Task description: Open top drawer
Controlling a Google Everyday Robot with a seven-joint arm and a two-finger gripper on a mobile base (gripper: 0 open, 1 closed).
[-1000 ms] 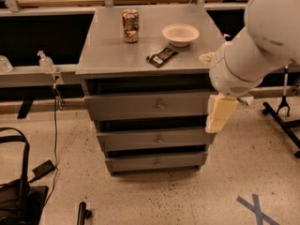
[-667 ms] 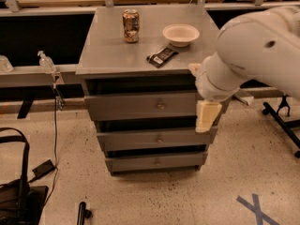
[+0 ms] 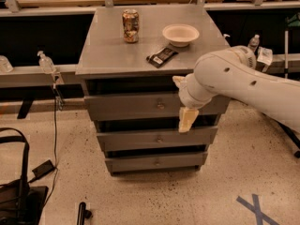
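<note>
Grey metal cabinet (image 3: 112,50) with 3 drawers, seen from the front and above. The top drawer (image 3: 131,107), the widest of the 3, sits directly beneath the cabinet top, a dark gap above its flat front and a small round knob at its centre. The gripper (image 3: 186,115), cream-coloured at the end of a white arm (image 3: 243,81) entering from the right, hangs in front of the right part of this drawer front, just right of the knob; it is wide open. On the cabinet top stand 1 can (image 3: 131,26), 1 white bowl (image 3: 180,34) and 1 dark wrapped bar (image 3: 162,56).
</note>
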